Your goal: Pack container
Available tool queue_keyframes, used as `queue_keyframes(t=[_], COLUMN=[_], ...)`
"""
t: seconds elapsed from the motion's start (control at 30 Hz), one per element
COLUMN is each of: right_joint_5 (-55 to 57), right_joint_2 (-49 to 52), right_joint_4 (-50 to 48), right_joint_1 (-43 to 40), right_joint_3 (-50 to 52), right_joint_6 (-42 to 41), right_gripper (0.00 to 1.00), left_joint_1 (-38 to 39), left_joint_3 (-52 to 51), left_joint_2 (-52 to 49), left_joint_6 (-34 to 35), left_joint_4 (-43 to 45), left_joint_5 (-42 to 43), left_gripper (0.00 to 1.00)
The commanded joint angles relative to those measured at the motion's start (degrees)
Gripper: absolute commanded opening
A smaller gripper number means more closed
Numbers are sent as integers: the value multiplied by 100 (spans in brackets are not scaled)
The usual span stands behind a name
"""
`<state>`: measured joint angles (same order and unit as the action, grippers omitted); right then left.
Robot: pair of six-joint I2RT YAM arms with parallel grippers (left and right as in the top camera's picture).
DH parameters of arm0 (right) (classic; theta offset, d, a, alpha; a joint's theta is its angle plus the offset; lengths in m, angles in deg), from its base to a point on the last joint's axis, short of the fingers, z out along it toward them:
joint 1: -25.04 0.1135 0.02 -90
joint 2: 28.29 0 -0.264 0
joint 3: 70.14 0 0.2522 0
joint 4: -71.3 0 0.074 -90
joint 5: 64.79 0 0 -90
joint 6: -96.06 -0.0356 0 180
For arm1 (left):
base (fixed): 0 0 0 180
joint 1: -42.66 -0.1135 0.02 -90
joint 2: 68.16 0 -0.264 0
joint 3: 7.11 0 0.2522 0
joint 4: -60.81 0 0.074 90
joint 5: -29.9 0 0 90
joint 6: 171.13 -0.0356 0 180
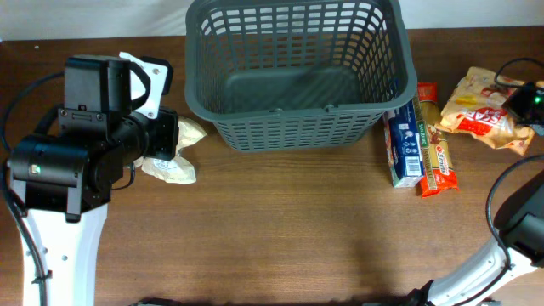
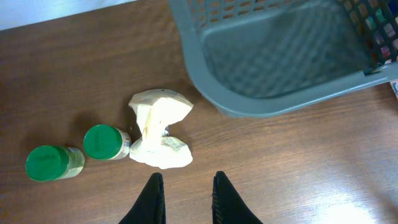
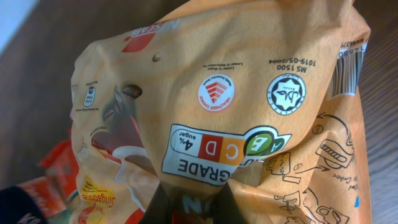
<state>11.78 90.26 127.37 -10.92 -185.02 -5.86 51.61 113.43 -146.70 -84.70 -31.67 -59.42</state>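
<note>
Where the left arm reaches in over the brown bench (image 1: 280, 229), the left hand (image 2: 186, 200) hangs open, its 2 dark fingers (image 2: 155, 198) apart with only bare wood between them. Just beyond the fingertips lies a crumpled cream packet (image 2: 160, 127), pinched in at the middle. A green-lidded jar (image 2: 107, 142) lies just beside the packet's left edge, and a second jar (image 2: 48, 163) of the same kind lies a little further left.

Past the packet and to its right stands the basket (image 1: 297, 115), dark grey with slotted walls and a thick rim, upright at the far middle of the bench (the left wrist view catches its near corner). A blue box (image 1: 405, 144) lies flat just beside its right wall, with a red and yellow packet (image 1: 435, 146) alongside the box.

Further right, near the bench's far edge, the right hand (image 3: 191, 206) sits low over an orange packet (image 3: 236, 112), which fills its wrist view. Both fingertips straddle a fold of the packet and pinch it.
</note>
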Motion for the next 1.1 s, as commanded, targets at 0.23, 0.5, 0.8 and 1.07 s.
queue_keyframes(t=[0.23,0.5,0.8,1.07], right_joint_5=[-791,-850,-2632,-3289], right_joint_2=[-1095,-1709,-2326,-2905], right_joint_4=[-505,-684,-1602,-2094], right_joint_1=[33,33,33,264], right_joint_3=[-48,-48,-48,-52], right_joint_6=[-122,-208,-555,-726], right_gripper=[4,4,4,4], left_joint_1=[-24,-24,-24,-24], left_joint_3=[20,20,20,20], left_joint_2=[-20,-20,-20,-24], left_joint_6=[28,-83,-125,-258], left_joint_4=[4,63,122,249], left_joint_5=[39,39,-28,-63], left_gripper=[11,11,11,11])
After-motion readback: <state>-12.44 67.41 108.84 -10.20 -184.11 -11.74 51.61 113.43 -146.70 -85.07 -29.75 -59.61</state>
